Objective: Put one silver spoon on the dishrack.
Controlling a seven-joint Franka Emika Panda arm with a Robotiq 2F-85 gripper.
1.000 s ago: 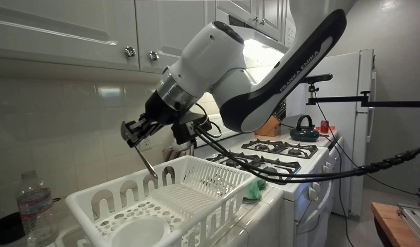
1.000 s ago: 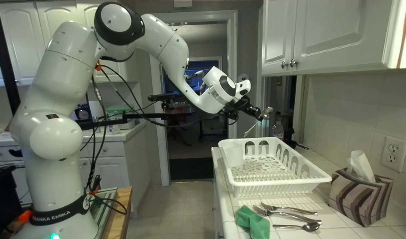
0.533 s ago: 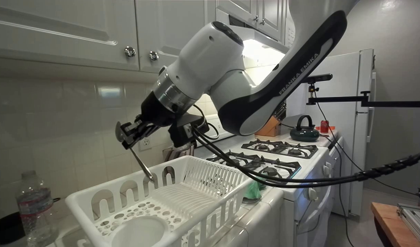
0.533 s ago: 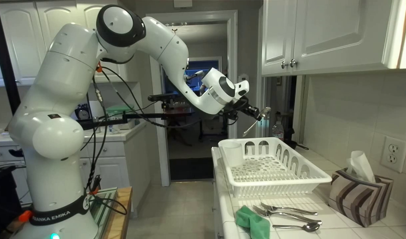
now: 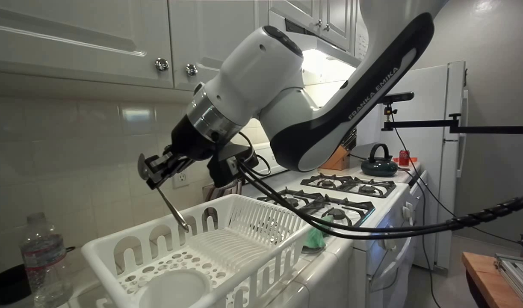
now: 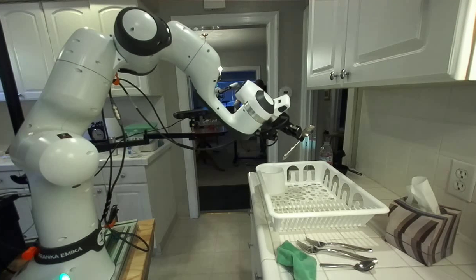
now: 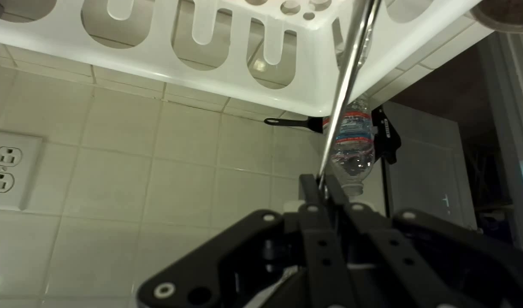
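Jaws closed on the silver spoon (image 7: 343,92)

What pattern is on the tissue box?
Curving brown and pale stripes; the tissue box shows best in an exterior view.

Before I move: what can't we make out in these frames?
Silver spoon, wrist view: bowl can't be made out behind the hand; handle end cut off by the top edge.
White cup, in an exterior view: cut off by the bottom edge.
Tissue box, in an exterior view: lower part hidden behind the dishrack.
Bottle, wrist view: label lettering too blurred to read.
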